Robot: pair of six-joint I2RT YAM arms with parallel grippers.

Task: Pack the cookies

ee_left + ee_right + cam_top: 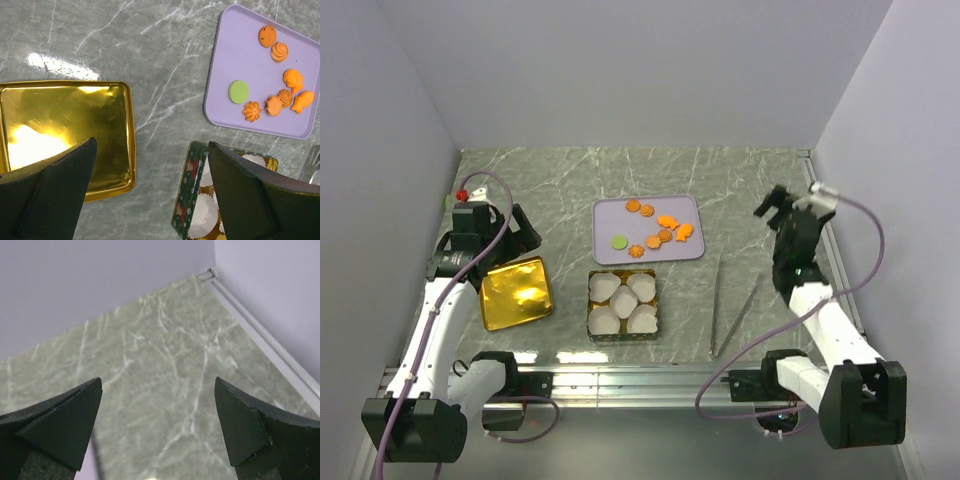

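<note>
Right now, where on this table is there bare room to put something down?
The widest bare stretch of table lies between the tray and the back wall. More lies right of the tray, beyond the tongs. The middle is crowded: tin just before the tray, gold lid close on its left.

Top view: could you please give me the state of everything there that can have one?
tin: open, its paper cups empty
lid: off, lying left of the tin
tray: holding the cookies
tongs: lying flat, not held
left hand: open, empty
right hand: open, empty
</note>
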